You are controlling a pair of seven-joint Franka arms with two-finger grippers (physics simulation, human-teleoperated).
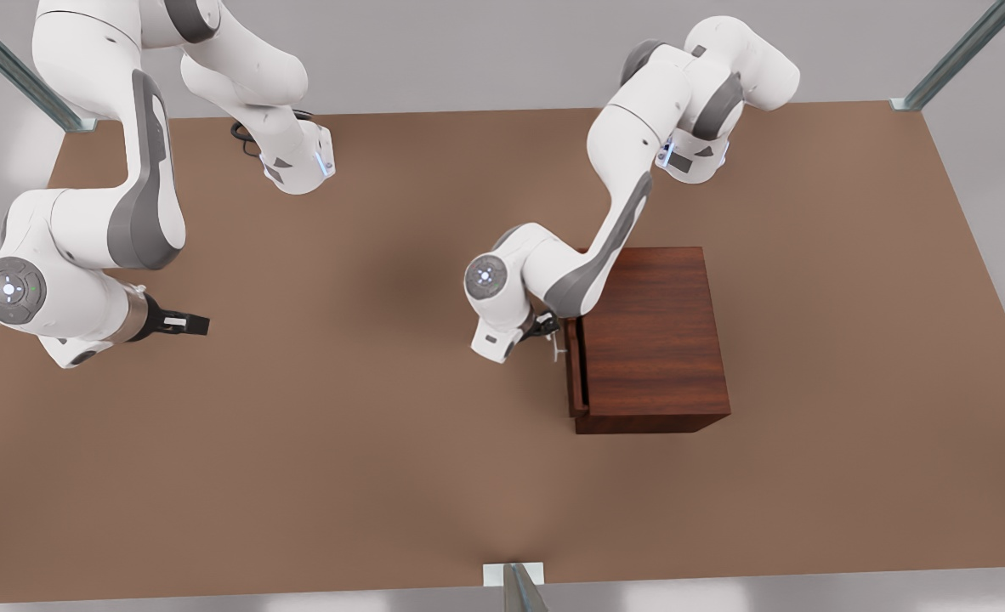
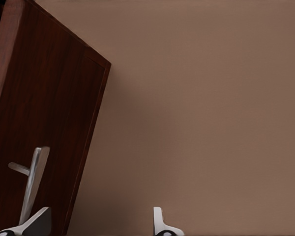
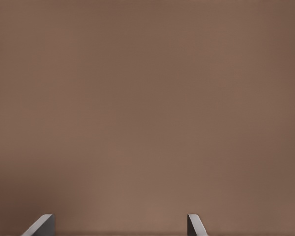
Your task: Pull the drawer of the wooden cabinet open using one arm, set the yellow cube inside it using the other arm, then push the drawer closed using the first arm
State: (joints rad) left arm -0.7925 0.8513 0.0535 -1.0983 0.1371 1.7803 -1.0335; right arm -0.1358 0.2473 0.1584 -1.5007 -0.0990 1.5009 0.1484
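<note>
Dark grained wood cabinet — slightly glossy — with a silver metal handle; matt brown table.

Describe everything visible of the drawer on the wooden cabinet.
The dark reddish-brown wooden drawer sits in the side of the boxy wooden cabinet that faces the front view's left, and spans almost its full width. It is pulled out only slightly, a narrow dark gap showing behind its front panel. A thin silver bar handle stands off the panel on short posts. The left gripper is at the handle with its fingers open, one fingertip beside the bar; contact cannot be confirmed.
</note>
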